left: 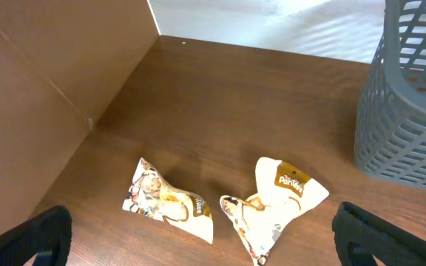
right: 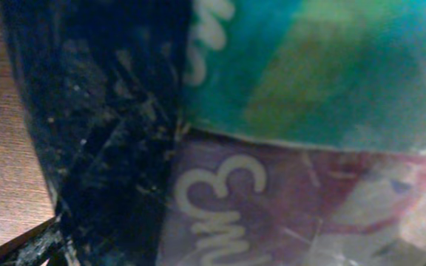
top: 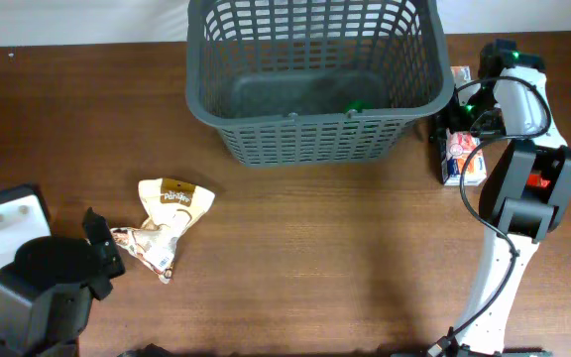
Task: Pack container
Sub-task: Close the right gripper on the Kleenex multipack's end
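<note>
1. Overhead:
   - The container [top: 315, 89] sits at the far centre of the desk [top: 315, 268].
   - A cream packet [top: 173, 203] with a patterned end lies at front-left, well apart from the container; a patterned packet is hidden by the left arm.
   - The left arm [top: 38, 297] is much the nearer to them. Its jaws are just left of the cream packet, and the container lies up and to the right of that spot.
   - The right arm [top: 523, 149] is by the container's right wall, with its wrist over a small stack of packets [top: 462, 159] just beside the container.
   - The wrist hides the right jaws, so I cannot tell their width from this view.
2. Left wrist:
   - The left fingers [left: 39, 236] show at both bottom corners. The jaws are spread wide, with nothing held or touched.
   - The patterned packet [left: 170, 203] and the cream packet [left: 281, 199] lie ahead, between the fingers.
   - The patterned packet's long axis runs roughly across the gap, so a wrist turn is probably needed to pinch its narrow side.
   - The container wall [left: 409, 96] is at the right edge.
3. Right wrist:
   - A teal-and-purple wrapper [right: 309, 111] fills the view, probably one from the stack.
   - A dark finger [right: 102, 133] shows at the bottom-left corner, and the other finger is unseen.
   - Whether the jaws are clamped on the wrapper I cannot tell.
</note>
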Available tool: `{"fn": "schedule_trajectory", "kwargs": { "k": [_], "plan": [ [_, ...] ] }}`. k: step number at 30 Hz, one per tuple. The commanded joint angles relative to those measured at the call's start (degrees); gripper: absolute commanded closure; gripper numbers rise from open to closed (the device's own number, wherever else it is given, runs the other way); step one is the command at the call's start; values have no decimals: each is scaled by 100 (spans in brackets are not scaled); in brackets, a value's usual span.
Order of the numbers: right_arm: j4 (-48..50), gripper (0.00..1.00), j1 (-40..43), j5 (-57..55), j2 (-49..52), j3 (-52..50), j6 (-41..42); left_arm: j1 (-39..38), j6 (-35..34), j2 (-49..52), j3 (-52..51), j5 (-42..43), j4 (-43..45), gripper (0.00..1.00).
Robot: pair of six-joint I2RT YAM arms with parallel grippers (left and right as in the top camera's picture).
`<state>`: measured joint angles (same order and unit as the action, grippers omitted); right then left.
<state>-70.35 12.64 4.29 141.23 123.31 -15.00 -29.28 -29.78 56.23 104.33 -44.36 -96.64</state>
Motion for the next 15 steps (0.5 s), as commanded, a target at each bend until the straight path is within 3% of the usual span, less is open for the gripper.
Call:
{"fn": "schedule_trajectory", "kwargs": {
  "k": [1, 15],
  "plan": [
    [33, 1, 17, -52, 81, -33, 24, -17, -7, 4, -4, -4, -2, 1],
    [70, 1, 17, -52, 240, -33, 24, -17, -9, 4, -4, -2, -2, 1]
  ]
}}
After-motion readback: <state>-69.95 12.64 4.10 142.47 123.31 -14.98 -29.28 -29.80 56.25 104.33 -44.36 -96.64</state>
